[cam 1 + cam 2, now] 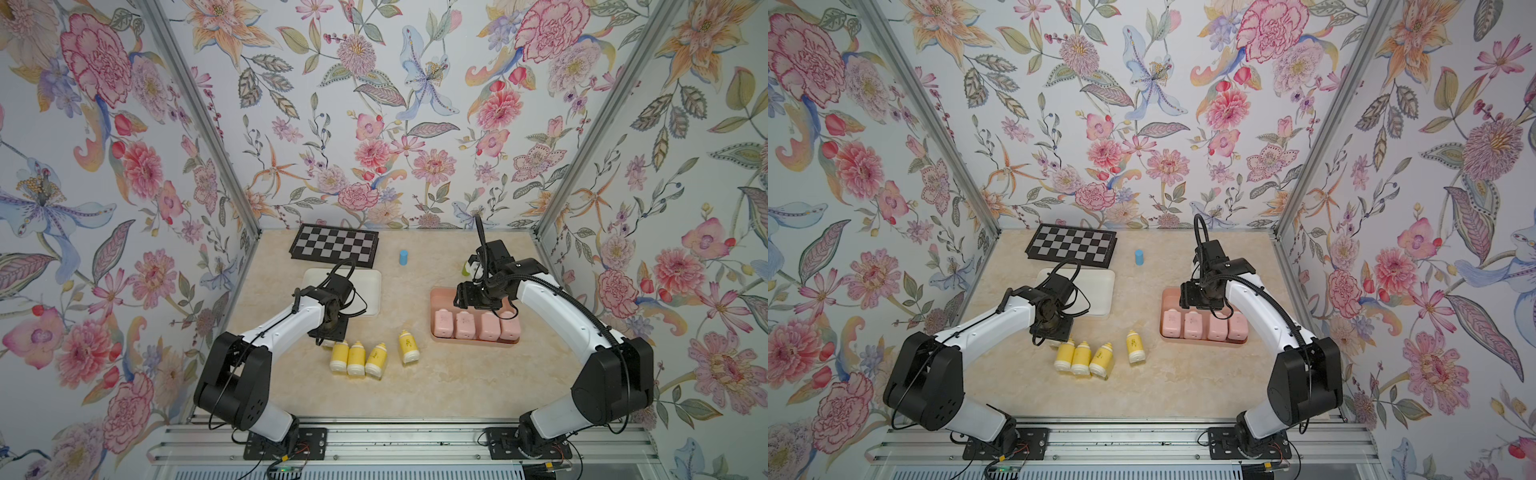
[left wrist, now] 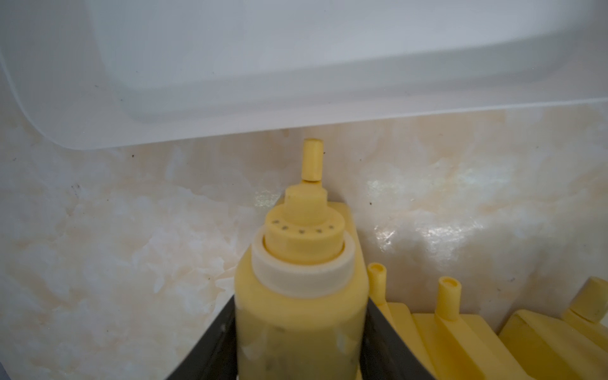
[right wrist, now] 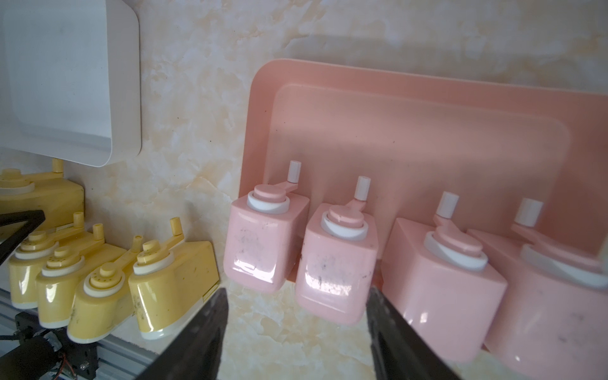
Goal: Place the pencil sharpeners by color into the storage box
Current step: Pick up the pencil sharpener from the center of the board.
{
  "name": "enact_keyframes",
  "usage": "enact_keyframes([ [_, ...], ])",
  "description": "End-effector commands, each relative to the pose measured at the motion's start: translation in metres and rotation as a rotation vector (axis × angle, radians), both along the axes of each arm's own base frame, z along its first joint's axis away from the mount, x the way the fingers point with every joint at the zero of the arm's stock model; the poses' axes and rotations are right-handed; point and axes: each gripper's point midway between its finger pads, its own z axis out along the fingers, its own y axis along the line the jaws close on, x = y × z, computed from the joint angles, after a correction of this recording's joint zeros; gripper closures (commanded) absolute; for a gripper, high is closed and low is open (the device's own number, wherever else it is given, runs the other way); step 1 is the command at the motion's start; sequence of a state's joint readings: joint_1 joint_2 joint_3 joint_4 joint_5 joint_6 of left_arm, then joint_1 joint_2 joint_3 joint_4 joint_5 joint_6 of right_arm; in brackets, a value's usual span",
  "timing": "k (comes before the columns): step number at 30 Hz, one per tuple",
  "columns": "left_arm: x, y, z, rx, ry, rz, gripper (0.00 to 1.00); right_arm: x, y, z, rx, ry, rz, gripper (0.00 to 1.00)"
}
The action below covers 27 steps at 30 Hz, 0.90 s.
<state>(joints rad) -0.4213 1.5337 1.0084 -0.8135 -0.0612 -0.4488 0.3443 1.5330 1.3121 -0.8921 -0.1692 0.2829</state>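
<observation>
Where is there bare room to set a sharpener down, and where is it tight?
The white tray is bare. The pink tray is free behind four pink sharpeners. Open table: between the two trays. Crowded: three yellow sharpeners packed beside the left tool and its held sharpener.

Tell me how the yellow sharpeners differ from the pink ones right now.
Colour: the yellow sharpeners have yellow crank knobs; the pink sharpeners have white knobs. Place: the yellow ones lie on the table, the four pink ones sit in a row in the pink tray. Grip: the left gripper is shut on one yellow sharpener; no pink one is held. Both kinds have a white collar under the crank.
</observation>
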Motion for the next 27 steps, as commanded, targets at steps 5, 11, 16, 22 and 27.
enact_keyframes([
  [5,-0.001,0.006,0.004,0.03,0.029,-0.011,0.53,0.001,-0.001,-0.008,0.0,0.011,0.014,0.32],
  [11,0.0,0.009,0.013,0.049,0.023,-0.013,0.6,0.003,0.0,-0.006,0.01,0.005,0.018,0.32],
  [16,-0.001,0.011,0.014,0.05,0.022,-0.011,0.68,0.003,0.001,-0.005,0.013,0.004,0.019,0.32],
  [22,-0.006,0.013,0.013,0.051,0.029,-0.008,0.74,0.004,0.001,-0.004,0.02,0.003,0.018,0.32],
  [27,-0.007,0.014,0.018,0.045,0.015,-0.003,0.77,0.005,0.003,-0.004,0.032,0.008,0.018,0.32],
])
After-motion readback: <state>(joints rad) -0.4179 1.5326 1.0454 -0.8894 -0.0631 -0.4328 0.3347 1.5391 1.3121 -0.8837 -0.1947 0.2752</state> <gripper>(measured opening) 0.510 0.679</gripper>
